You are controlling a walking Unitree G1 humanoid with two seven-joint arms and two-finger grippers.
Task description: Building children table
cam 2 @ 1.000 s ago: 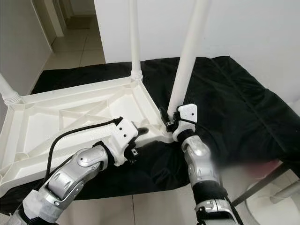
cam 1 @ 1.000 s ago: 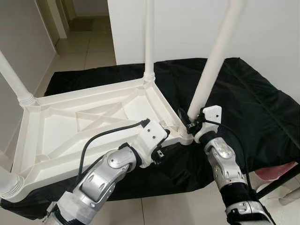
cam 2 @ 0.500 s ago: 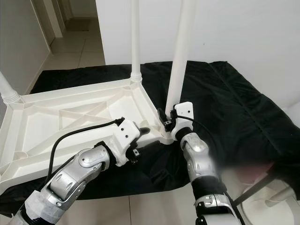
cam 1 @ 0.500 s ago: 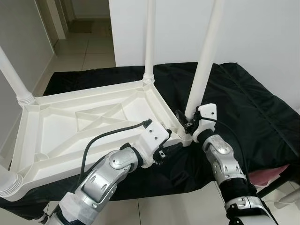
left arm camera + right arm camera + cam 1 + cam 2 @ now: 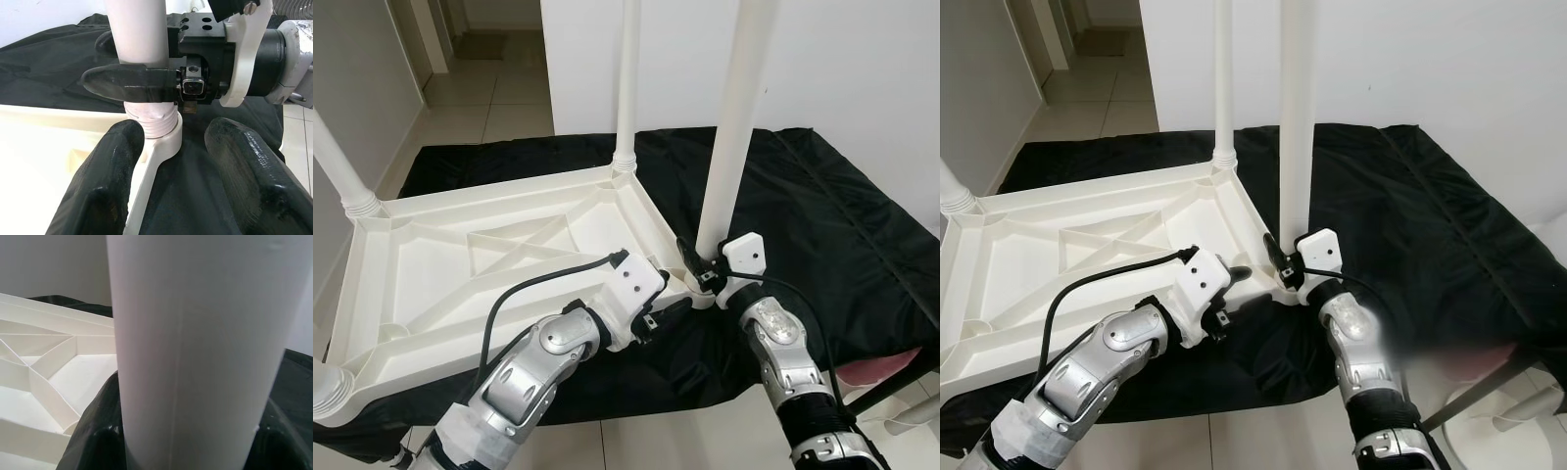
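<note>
The white plastic children's table (image 5: pixel 499 259) lies upside down on a surface draped in black cloth (image 5: pixel 822 215), its ribbed underside facing up. Its near edge stops short of the cloth edge toward the robot.

Right claw (image 5: pixel 697 264): clamped on the near-right table leg (image 5: pixel 729 127) just above the corner socket (image 5: pixel 164 134). In the left wrist view one black finger (image 5: pixel 129 83) lies across the front of the leg, the other behind it. The leg stands upright in the socket, its threaded collar visible at the base. In the right wrist view the leg is pressed between the two finger roots.

Left claw (image 5: pixel 181 161): fingers spread, straddling the table's near-right corner without gripping. One finger (image 5: pixel 105 181) rests over the white rim, the other sits over the black cloth beside the corner, just below the right claw.

Other legs: the far-right leg (image 5: pixel 626 83) stands upright in its corner; the far-left leg (image 5: pixel 340 166) leans outward; a collar (image 5: pixel 331 387) shows at the near-left corner.

Clearances: a white wall (image 5: pixel 842 69) stands behind the cloth. Tiled floor (image 5: pixel 499 98) runs down a corridor to the far left. Open black cloth lies to the right of the gripped corner.
</note>
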